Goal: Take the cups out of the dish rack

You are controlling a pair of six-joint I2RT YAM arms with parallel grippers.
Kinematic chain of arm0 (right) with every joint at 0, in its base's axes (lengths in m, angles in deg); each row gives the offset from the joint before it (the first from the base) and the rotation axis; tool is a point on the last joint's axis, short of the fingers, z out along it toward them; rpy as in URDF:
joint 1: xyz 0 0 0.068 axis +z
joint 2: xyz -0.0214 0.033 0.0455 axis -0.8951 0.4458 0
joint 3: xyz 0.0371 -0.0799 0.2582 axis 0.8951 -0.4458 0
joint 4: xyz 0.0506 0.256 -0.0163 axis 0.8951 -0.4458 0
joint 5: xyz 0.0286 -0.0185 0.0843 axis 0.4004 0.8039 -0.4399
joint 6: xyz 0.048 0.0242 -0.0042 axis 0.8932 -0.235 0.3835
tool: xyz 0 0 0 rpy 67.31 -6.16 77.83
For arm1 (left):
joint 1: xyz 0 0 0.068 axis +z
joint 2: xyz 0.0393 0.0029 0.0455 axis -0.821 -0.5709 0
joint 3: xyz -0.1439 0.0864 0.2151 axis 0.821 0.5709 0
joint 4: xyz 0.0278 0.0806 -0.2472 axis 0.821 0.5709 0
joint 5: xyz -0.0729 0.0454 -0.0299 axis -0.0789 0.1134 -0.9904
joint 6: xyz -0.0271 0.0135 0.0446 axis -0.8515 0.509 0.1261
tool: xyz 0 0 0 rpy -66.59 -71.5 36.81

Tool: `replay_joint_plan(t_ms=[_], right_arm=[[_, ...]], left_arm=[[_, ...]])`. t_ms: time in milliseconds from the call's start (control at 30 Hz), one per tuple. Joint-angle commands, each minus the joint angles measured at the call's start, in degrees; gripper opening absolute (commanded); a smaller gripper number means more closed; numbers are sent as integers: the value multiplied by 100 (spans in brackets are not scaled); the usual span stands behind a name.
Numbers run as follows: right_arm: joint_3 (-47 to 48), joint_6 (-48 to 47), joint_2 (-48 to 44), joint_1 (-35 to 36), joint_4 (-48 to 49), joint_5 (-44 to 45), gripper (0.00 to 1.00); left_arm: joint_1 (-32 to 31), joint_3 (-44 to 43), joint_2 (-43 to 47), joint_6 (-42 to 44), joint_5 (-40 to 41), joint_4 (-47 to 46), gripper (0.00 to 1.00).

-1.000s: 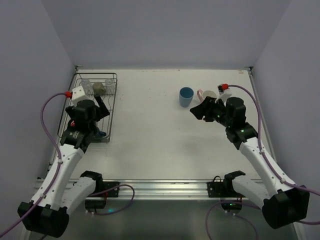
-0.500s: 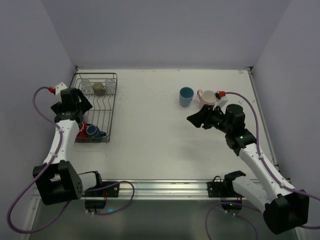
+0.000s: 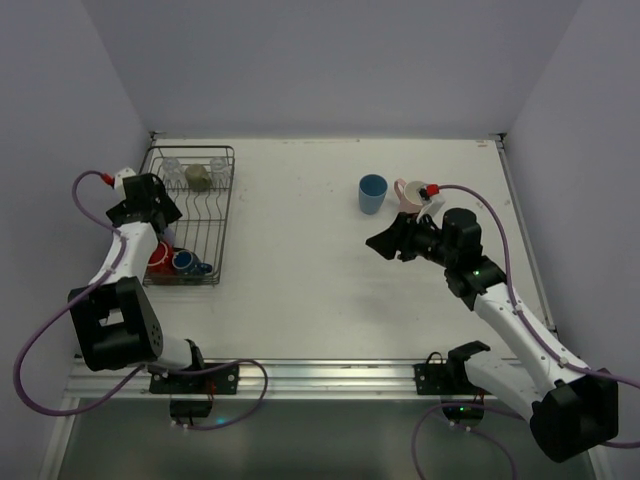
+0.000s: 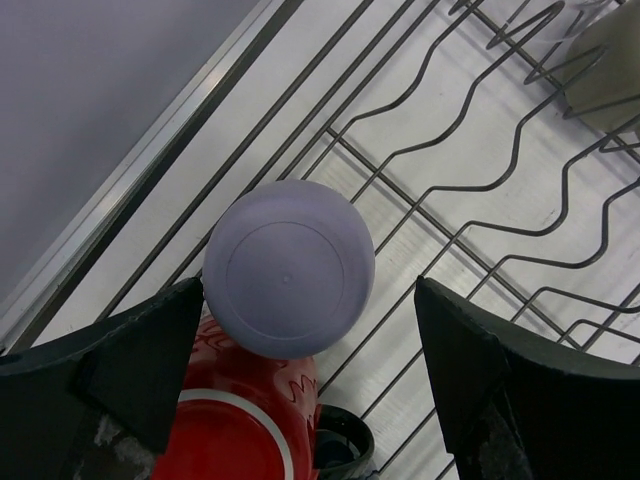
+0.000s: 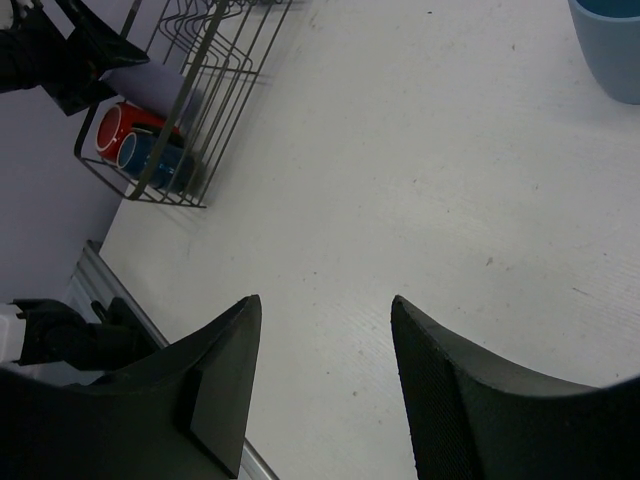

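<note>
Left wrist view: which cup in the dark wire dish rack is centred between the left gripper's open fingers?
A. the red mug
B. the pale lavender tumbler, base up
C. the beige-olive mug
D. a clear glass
B: the pale lavender tumbler, its round base facing the camera, is framed by the open left gripper, while the red mug lies beside it, lower in the view.

the left gripper (image 4: 308, 330) hangs with jaws spread wide over the dish rack (image 4: 470, 185). upright wire tines, a red mug (image 4: 240, 420) touching the lavender tumbler (image 4: 289, 268), and the side wall (image 4: 90, 100) just beside the rack crowd the way down. between the rack and the blue cup (image 3: 372, 193), a broad stretch of desk (image 3: 300, 250) lies bare for passing.
</note>
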Motion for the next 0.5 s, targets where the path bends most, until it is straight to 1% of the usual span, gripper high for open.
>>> replay_joint_plan(t_ms=[0,133,167,200,267,300,367,400,467], right_arm=[[113,-117,-1,40,136,64,57],[122,-126,17,49,127,73,57],[131,-126,8,58,118,99,57],[140,-144,-18,58,92,117,57],[140,-153,-71,58,57,169,57],[131,-161,-89,58,65,187,57],[131,-161,-124,58,57,178,57],[131,-170,-133,58,48,178,57],[131,-170,-150,58,48,178,57]], left_arm=[[59,-269,-72,145,150,-308,90],[68,-208,-108,153,167,-413,80],[68,-173,-116,145,176,-431,75],[68,-86,-99,145,246,-492,67],[68,11,-81,145,308,-572,62],[68,81,-46,162,360,-624,54],[68,117,6,127,361,-625,45],[68,126,120,101,282,-633,37],[68,117,287,13,63,-633,31]])
